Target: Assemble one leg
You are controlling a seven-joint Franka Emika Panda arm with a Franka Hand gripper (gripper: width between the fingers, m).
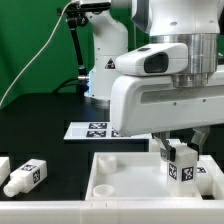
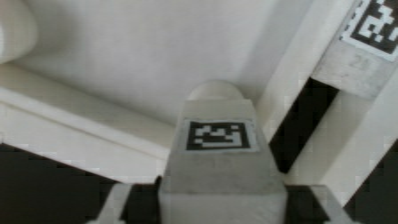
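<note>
My gripper (image 1: pixel 177 150) is shut on a leg (image 1: pixel 181 165), a chunky white peg with a black-and-white tag on its side. It holds the leg upright over the right part of the large white tray-like piece (image 1: pixel 120 172), at or just above its surface. In the wrist view the leg (image 2: pixel 221 130) stands between my fingers (image 2: pixel 135 200), with the gripper (image 2: pixel 217 208) closed on its sides and the tray piece's rim (image 2: pixel 80 105) behind it. A second leg (image 1: pixel 25 177) lies on the black table at the exterior view's left.
The marker board (image 1: pixel 92 128) lies on the table behind the tray piece. Another white part (image 1: pixel 3 165) shows at the exterior view's left edge. The arm's base (image 1: pixel 105 60) stands at the back, and a white ledge (image 1: pixel 40 210) runs along the front.
</note>
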